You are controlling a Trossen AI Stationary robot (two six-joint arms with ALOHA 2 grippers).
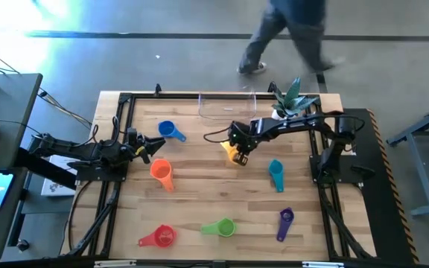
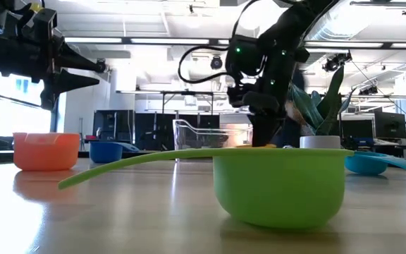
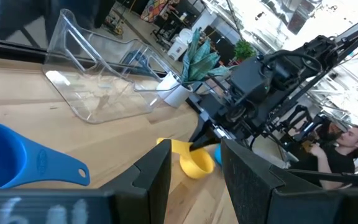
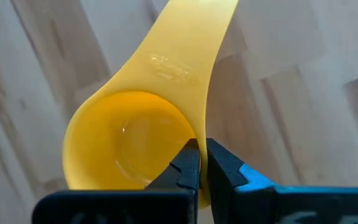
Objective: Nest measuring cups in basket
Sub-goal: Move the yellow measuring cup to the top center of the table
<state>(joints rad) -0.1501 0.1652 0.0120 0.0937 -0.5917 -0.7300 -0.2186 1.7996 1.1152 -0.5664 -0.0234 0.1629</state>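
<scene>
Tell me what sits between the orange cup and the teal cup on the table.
The yellow cup, pinched at its rim by the right gripper, lies between the orange cup and teal cup; the high view shows it.

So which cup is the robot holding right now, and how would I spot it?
Find the clear basket at the table's far edge, beside the plant pot. Just in front of it, the right gripper is pinching the rim of the yellow cup. It is the only yellow one, and the only cup with a gripper on it.
</scene>
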